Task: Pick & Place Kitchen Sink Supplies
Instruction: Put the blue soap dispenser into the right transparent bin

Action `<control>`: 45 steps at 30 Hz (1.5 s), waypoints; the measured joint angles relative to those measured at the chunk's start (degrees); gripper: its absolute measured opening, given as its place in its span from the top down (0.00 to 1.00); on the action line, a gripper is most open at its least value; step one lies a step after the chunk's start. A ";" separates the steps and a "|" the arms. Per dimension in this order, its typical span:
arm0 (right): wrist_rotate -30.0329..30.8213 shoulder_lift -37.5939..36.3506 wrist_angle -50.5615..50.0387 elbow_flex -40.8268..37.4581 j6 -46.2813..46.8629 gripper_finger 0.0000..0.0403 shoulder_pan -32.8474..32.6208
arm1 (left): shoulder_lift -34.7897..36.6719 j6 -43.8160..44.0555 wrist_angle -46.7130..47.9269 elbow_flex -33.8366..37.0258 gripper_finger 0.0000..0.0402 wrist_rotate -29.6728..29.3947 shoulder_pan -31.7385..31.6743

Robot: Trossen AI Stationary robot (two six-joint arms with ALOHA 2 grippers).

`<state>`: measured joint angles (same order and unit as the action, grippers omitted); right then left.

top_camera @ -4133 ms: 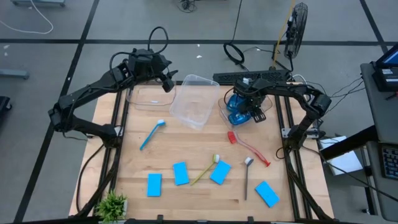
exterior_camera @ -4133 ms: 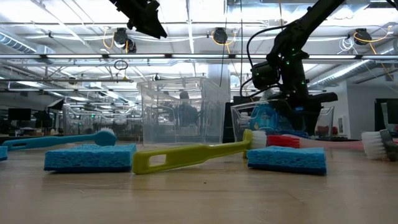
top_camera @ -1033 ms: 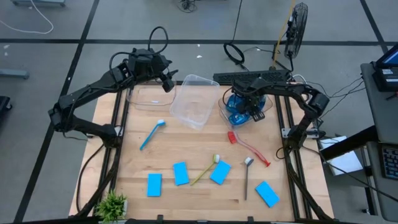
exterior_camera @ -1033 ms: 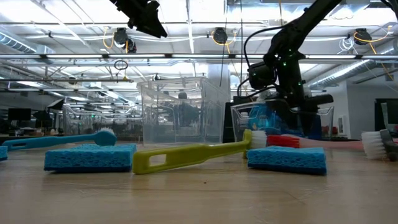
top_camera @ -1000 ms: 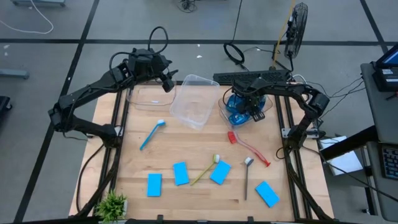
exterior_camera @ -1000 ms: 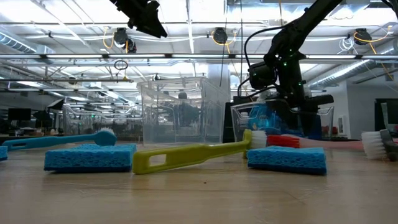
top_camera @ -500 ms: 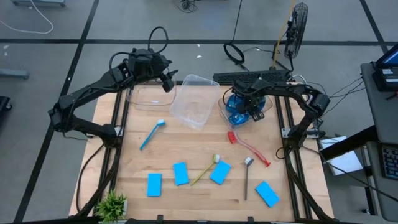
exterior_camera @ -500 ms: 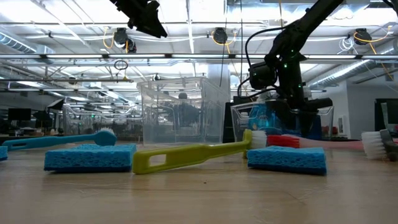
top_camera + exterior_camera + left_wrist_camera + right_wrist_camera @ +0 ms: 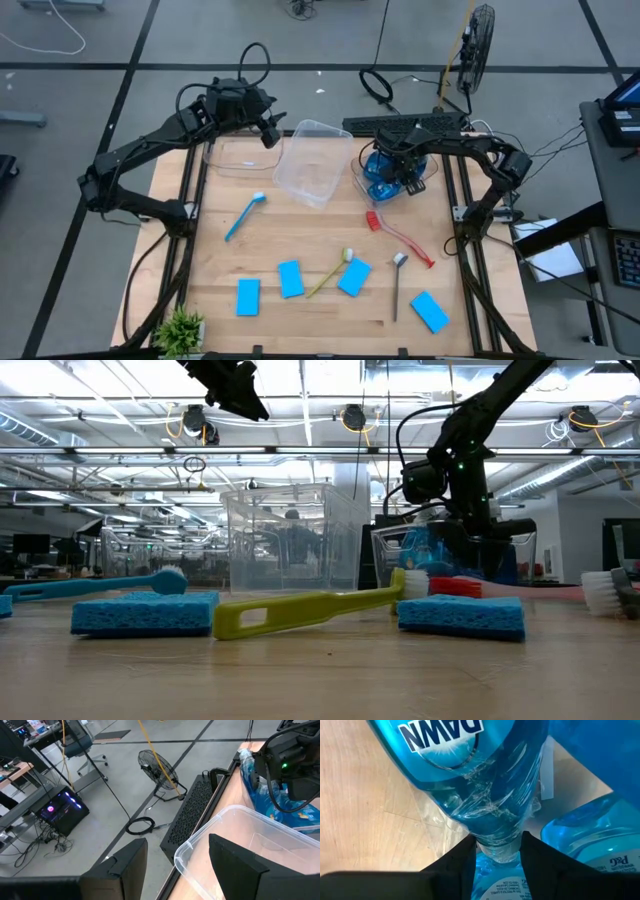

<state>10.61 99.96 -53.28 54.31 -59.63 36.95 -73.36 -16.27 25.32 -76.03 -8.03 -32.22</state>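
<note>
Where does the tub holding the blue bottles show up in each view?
High view: tub of blue bottles at the table's far right, under the right gripper.
Low view: right of centre, behind the red brush.
Left wrist view: upper right.
Right wrist view: only its bottles fill the frame.
Shared landmark: the large clear tub beside it.

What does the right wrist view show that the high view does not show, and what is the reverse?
Only the right wrist view shows the right gripper with its fingers on both sides of the neck of one bottle of blue liquid.

Only the high view shows the sponges, the brushes, the potted plant and the left gripper above an empty clear tub.

Both show bottles of blue liquid in the tub under the right gripper.
</note>
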 joint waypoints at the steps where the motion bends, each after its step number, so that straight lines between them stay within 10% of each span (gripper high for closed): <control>1: 0.06 0.00 0.15 0.00 0.02 0.68 0.00 | 0.00 0.00 0.00 0.00 0.47 0.00 0.02; 27: 9.68 -2.11 1.17 0.37 0.35 0.74 -1.29 | 0.00 0.22 -0.04 0.00 0.47 0.04 0.10; 45: 4.56 -2.21 0.75 0.41 0.73 0.72 -0.97 | 0.00 0.44 -0.02 0.00 0.47 0.31 0.21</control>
<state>15.17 97.76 -52.53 54.72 -58.91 35.98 -73.36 -15.84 25.30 -76.03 -7.73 -32.01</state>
